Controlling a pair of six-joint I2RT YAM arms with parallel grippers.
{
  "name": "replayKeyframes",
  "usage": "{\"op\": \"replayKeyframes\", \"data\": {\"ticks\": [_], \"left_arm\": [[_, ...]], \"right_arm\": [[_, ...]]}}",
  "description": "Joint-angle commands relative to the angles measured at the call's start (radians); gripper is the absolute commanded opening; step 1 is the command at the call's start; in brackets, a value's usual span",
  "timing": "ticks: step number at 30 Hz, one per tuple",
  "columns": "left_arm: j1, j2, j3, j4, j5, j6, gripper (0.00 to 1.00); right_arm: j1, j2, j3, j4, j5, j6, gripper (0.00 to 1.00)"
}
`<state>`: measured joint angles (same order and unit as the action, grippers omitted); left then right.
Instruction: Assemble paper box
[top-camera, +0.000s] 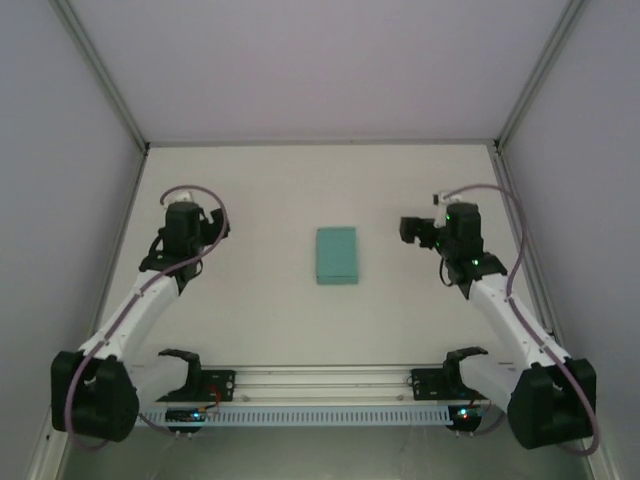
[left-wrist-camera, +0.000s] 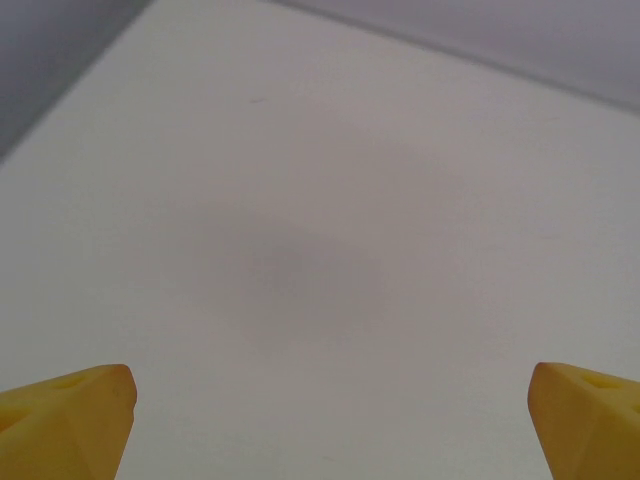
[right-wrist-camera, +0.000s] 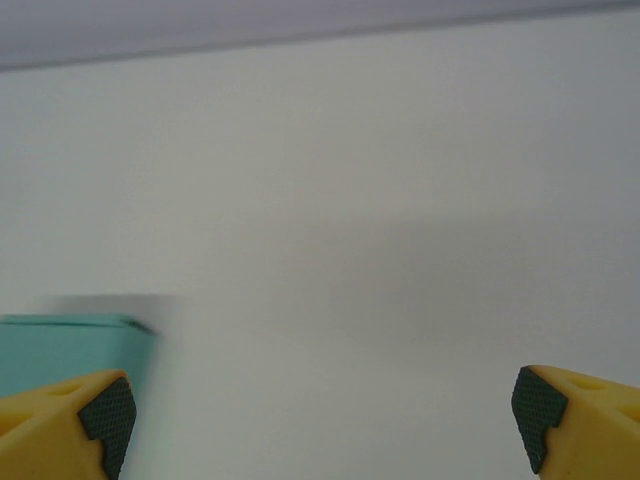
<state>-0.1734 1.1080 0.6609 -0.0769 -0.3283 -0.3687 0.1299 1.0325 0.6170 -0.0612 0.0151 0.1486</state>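
One pale bench (top-camera: 300, 190) took up most of the top view, closed in at the back and both sides by plain grey panels (top-camera: 320, 60) with metal strips in the corners. Along its near edge ran a silver rail (top-camera: 320, 378), and the two arms were bolted at its ends.

The left arm (top-camera: 140, 310) reached up and inward over the left part of the bench. The right arm (top-camera: 505, 310) mirrored it on the right. A lilac cable (top-camera: 205, 195) looped over each wrist.

The paper box (top-camera: 336, 255) sat between the arms, near the middle of the bench. It was a small teal-green rectangular block with its longer side running away from the rail. It lay flat and closed, well apart from both arms, with nothing touching it. In the right wrist view the paper box (right-wrist-camera: 70, 350) showed at the lower left, just beyond the left-hand fingertip. Only a far corner, mostly its top face, could be seen.

The left tool (left-wrist-camera: 330, 385) was spread wide over bare bench, its yellow fingertips (left-wrist-camera: 70, 420) sitting in the bottom corners with nothing between them. The right tool (right-wrist-camera: 320, 398) was likewise spread wide and held nothing. Its yellow fingertips (right-wrist-camera: 60, 425) carried dark ribbed pads (right-wrist-camera: 538, 415) on their inner faces.
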Motion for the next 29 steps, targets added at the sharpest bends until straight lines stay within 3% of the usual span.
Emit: {"op": "replayKeyframes", "data": {"ticks": [1,3,6,8,10,12,14,15,16,17,18,20,22,23,29], "left_arm": [[0.049,0.12,-0.123,0.382,-0.095,0.198,1.0],[0.073,0.198,-0.164,0.517,-0.06,0.258,1.0],[0.1,0.295,-0.233,0.741,0.006,0.278,1.0],[0.112,0.307,-0.205,0.692,0.047,0.289,1.0],[0.136,0.315,-0.223,0.77,0.095,0.332,1.0],[0.178,0.344,-0.334,1.003,0.157,0.321,0.99],[0.217,0.475,-0.436,1.353,0.186,0.297,0.99],[0.22,0.458,-0.437,1.327,0.22,0.3,0.99],[0.226,0.395,-0.386,1.115,0.223,0.281,0.99],[0.223,0.409,-0.341,1.056,0.234,0.29,1.0],[0.208,0.458,-0.326,1.12,0.256,0.334,1.0],[0.194,0.421,-0.292,0.982,0.267,0.345,0.99],[0.196,0.447,-0.314,1.075,0.271,0.35,1.0],[0.195,0.427,-0.3,1.01,0.271,0.346,0.99],[0.197,0.434,-0.306,1.036,0.272,0.347,0.99]], "right_arm": [[-0.087,0.027,-0.166,0.27,0.028,-0.036,0.99],[-0.116,0.062,-0.242,0.408,-0.014,-0.049,0.99],[-0.13,0.19,-0.367,0.826,0.01,-0.086,0.99],[-0.137,0.321,-0.419,1.103,-0.017,-0.136,0.99],[-0.154,0.45,-0.417,1.187,-0.085,-0.154,0.99],[-0.171,0.593,-0.396,1.353,-0.121,-0.093,0.99],[-0.212,0.48,-0.341,1.059,-0.13,-0.107,0.99],[-0.215,0.473,-0.299,0.984,-0.037,-0.078,0.99],[-0.193,0.511,-0.281,1.019,-0.024,-0.075,1.0],[-0.167,0.535,-0.261,1.004,-0.067,-0.085,0.99],[-0.158,0.51,-0.234,0.922,-0.082,-0.128,0.99],[-0.147,0.507,-0.247,0.937,-0.054,-0.166,0.99],[-0.147,0.519,-0.246,0.948,-0.079,-0.119,0.99],[-0.147,0.508,-0.238,0.913,-0.073,-0.145,0.99],[-0.146,0.52,-0.245,0.955,-0.037,-0.123,0.99]]}}
